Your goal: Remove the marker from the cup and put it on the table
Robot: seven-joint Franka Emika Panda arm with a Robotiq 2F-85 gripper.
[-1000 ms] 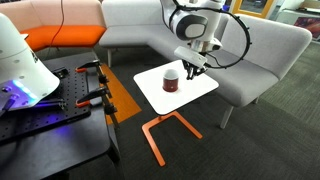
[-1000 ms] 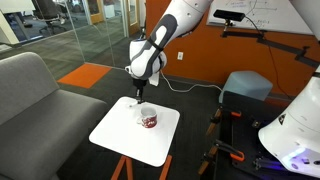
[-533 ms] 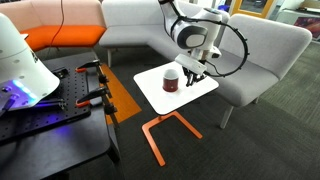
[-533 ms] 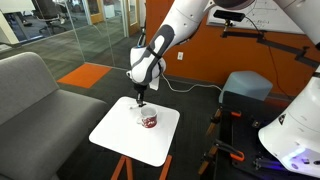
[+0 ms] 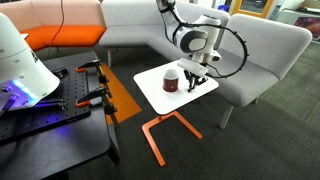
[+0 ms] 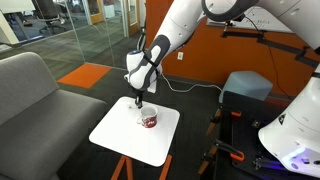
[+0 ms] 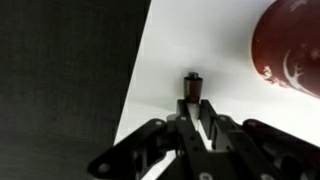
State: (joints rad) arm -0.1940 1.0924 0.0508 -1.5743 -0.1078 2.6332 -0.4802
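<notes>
- The black two-finger gripper (image 7: 192, 118) has its jaws drawn almost together, clamping the thin dark stick-shaped marker (image 7: 191, 88).
- The marker's long axis runs straight out from the jaws, tip down, close to one edge of the small white square-topped table (image 7: 200, 40). Whether the tip touches the top cannot be determined.
- The dark red cylindrical cup (image 7: 292, 50) stands beyond, apart from the marker and farther from that edge.

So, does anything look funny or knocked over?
Nothing is spilled or broken. The cup stands upright on the table. The only odd bit: the marker is pinched in the fingers, out of the cup, quite near the table's edge.
</notes>
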